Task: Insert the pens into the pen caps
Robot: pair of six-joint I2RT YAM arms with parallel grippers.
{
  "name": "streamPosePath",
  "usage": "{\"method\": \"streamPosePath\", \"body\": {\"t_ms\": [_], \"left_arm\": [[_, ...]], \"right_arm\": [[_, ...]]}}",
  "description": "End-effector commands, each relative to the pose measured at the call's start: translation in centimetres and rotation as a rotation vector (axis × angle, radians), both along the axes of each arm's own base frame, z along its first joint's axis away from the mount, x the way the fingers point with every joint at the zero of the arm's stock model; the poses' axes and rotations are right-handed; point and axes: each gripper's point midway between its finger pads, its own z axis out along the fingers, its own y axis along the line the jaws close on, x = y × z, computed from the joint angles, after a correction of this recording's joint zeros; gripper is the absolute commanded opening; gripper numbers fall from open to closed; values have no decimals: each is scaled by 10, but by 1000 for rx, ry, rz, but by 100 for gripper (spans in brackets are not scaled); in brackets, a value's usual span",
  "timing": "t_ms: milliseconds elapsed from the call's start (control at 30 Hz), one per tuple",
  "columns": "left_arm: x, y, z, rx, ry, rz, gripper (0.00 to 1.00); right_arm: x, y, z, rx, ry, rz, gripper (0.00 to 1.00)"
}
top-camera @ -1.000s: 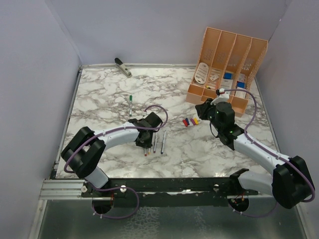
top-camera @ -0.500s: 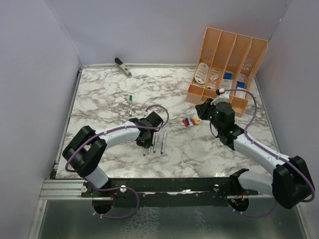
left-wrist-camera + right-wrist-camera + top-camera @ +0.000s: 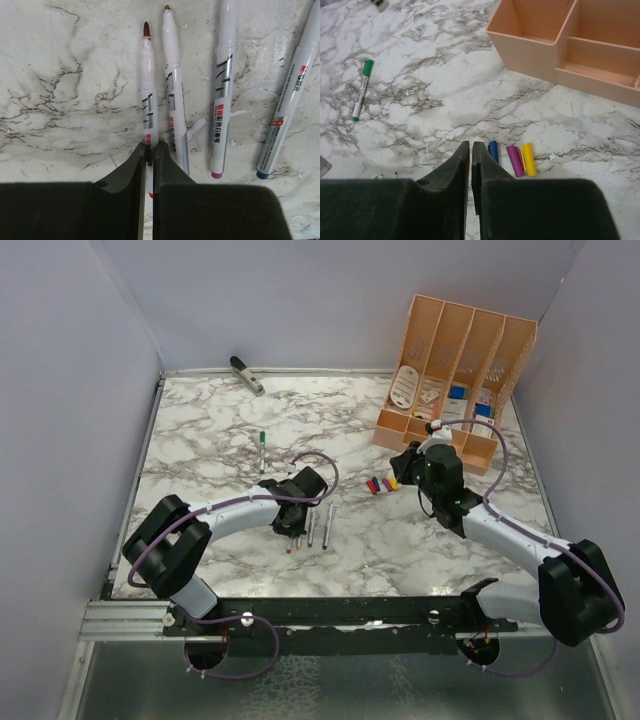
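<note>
Lifting looks risky for the left fingers [image 3: 140, 160], clamped narrow on the rear of the red-tipped pen [image 3: 147, 90] lying on the counter [image 3: 60, 75]. The neighbouring pen [image 3: 172, 85] lies right against it and could be dragged along, and so rearward a hold may let the tip droop. The right fingers [image 3: 461, 160] are almost together but empty, well above the table near the red and blue caps [image 3: 493, 150]; a nudge could scatter that row. The pen can be seen running between the left fingers.
</note>
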Motion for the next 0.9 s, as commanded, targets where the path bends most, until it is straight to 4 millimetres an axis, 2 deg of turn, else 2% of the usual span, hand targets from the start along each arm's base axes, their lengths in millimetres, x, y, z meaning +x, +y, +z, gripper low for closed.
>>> {"method": "streamPosePath", "body": {"t_ms": [0, 267, 433, 633, 867], "left_arm": [[-6, 38, -3, 164, -12, 27, 0], [35, 32, 48, 128, -216, 64, 0], [55, 24, 80, 66, -347, 63, 0], [75, -2, 118, -124, -539, -3, 0], [83, -36, 158, -416, -762, -101, 0]], "right_arm": [[6, -1, -2, -35, -5, -1, 8], [13, 6, -2, -67, -20, 39, 11], [16, 19, -17, -100, 21, 113, 14], [13, 38, -35, -143, 65, 259, 14], [5, 45, -44, -165, 95, 331, 17]]}}
